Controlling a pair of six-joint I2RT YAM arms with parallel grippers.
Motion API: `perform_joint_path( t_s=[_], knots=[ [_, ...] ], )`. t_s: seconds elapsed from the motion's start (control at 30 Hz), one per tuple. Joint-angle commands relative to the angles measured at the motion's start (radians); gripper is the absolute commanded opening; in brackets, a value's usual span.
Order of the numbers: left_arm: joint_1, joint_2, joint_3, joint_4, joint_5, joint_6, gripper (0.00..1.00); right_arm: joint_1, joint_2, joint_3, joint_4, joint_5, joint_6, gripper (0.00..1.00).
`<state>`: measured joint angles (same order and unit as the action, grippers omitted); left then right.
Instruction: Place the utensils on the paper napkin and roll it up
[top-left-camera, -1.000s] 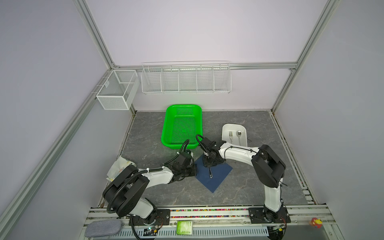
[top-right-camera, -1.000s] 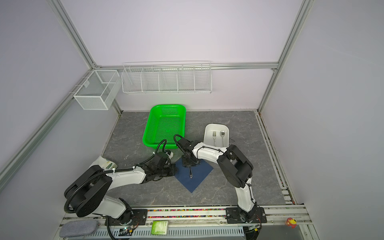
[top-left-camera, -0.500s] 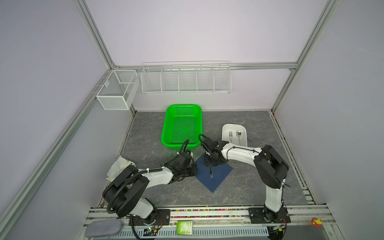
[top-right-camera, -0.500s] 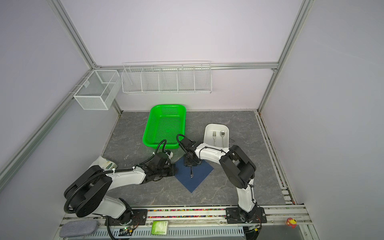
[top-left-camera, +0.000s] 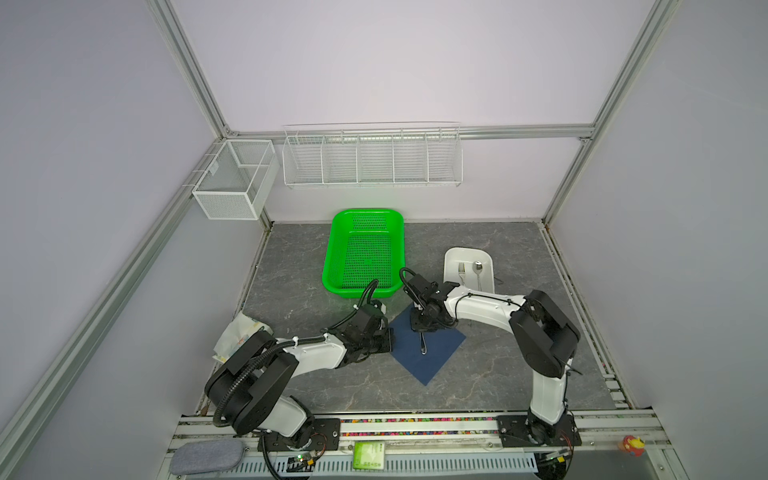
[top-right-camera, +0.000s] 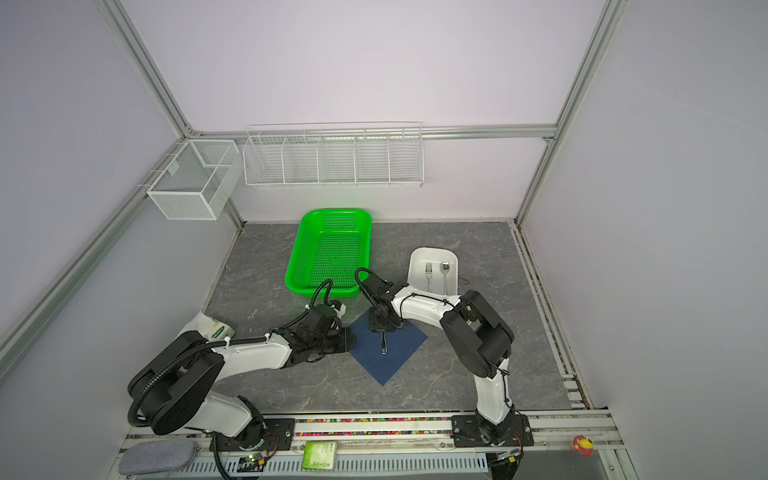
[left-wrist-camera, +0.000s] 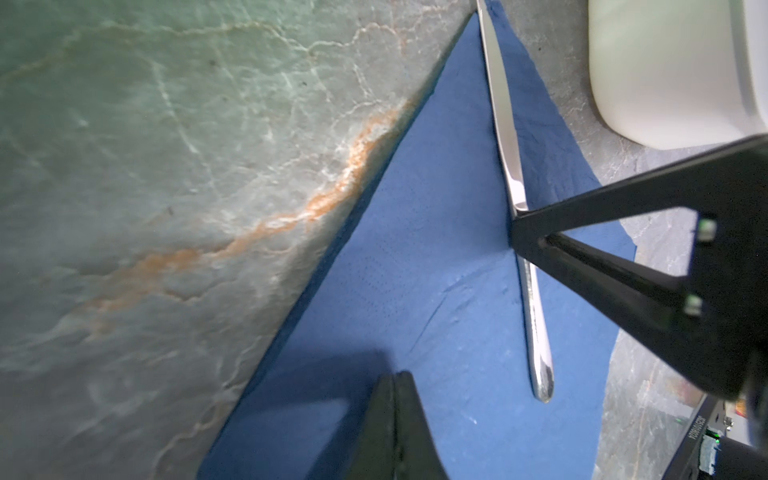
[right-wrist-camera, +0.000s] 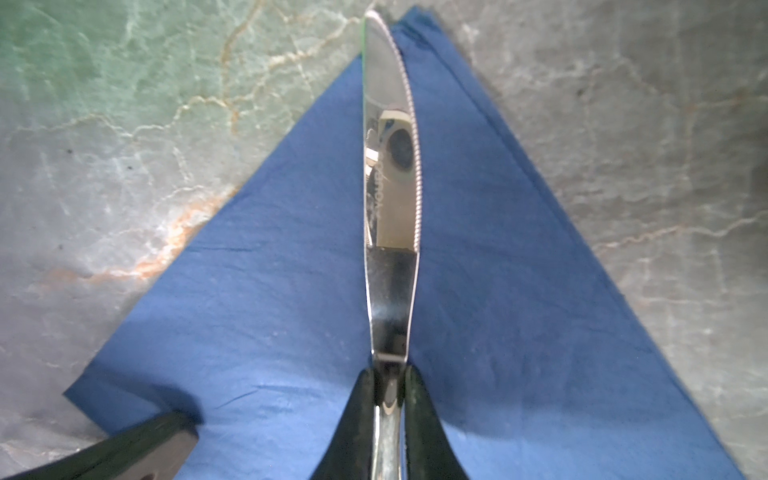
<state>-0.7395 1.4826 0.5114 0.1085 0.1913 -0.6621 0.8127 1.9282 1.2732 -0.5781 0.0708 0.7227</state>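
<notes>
Since a second ago: my right gripper (top-left-camera: 422, 330) is drifting slightly toward the far right in both top views, carrying the knife (top-left-camera: 423, 347) along. My left gripper (top-left-camera: 388, 338) is staying put.

1. Knife: I am clamping its handle between my right fingers (right-wrist-camera: 361, 415). It is running along the napkin's diagonal, with the blade reaching the far corner. It is resting on the paper.
2. Napkin (top-left-camera: 440, 349): lying flat as a diamond on the grey table (top-left-camera: 498, 374).
3. Left gripper: my fingers are pressing together, holding nothing, with the tips sitting at the napkin's left corner.
4. Fork (top-left-camera: 461, 270) and spoon (top-left-camera: 478, 270): lying side by side in the white tray (top-left-camera: 451, 259), well apart from the napkin.
5. Green basket (top-left-camera: 332, 266): standing beyond the napkin.
</notes>
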Motion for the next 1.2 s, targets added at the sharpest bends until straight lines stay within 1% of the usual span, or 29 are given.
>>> perform_joint_path(
  t_s=[0.0,0.13,0.27,0.3,0.33,0.37,0.43,0.5,0.6,0.7,0.8,0.9,1.07,1.17],
  knots=[
    [0.003,-0.011,-0.012,-0.041,-0.013,-0.004,0.0,-0.009,-0.027,-0.016,-0.014,0.004,0.034,0.17],
    [0.003,-0.02,-0.007,-0.045,-0.001,-0.002,0.0,-0.015,-0.049,-0.006,-0.016,-0.011,0.035,0.19],
    [0.003,-0.03,0.014,-0.071,0.008,0.01,0.0,-0.026,-0.097,-0.012,-0.02,0.001,0.046,0.22],
    [0.003,-0.035,0.021,-0.078,0.012,0.015,0.0,-0.032,-0.11,-0.01,-0.025,-0.002,0.047,0.24],
    [0.003,-0.04,0.025,-0.08,0.013,0.016,0.0,-0.036,-0.121,-0.008,-0.028,-0.005,0.042,0.3],
    [0.003,-0.046,0.031,-0.084,0.013,0.018,0.01,-0.042,-0.137,-0.007,-0.027,-0.015,0.036,0.32],
    [0.003,-0.056,0.047,-0.092,0.023,0.02,0.03,-0.051,-0.176,0.0,-0.029,-0.023,0.027,0.31],
    [0.003,-0.071,0.072,-0.107,0.034,0.029,0.06,-0.069,-0.232,0.017,-0.056,0.012,0.017,0.32],
    [0.003,-0.087,0.111,-0.133,0.035,0.053,0.09,-0.137,-0.308,0.041,-0.11,0.062,-0.009,0.36],
    [0.003,-0.101,0.161,-0.194,0.027,0.076,0.1,-0.25,-0.339,0.048,-0.139,0.027,-0.047,0.38],
    [0.003,-0.117,0.208,-0.23,0.023,0.09,0.12,-0.352,-0.305,0.083,-0.195,-0.009,-0.102,0.38],
    [0.005,-0.124,0.256,-0.255,0.016,0.107,0.14,-0.425,-0.213,0.156,-0.26,-0.045,-0.168,0.37],
    [0.008,-0.103,0.331,-0.243,0.004,0.156,0.17,-0.473,-0.044,0.297,-0.35,0.008,-0.269,0.36],
    [0.009,-0.077,0.403,-0.297,-0.01,0.171,0.19,-0.483,0.067,0.392,-0.419,0.034,-0.31,0.34]
  ],
)
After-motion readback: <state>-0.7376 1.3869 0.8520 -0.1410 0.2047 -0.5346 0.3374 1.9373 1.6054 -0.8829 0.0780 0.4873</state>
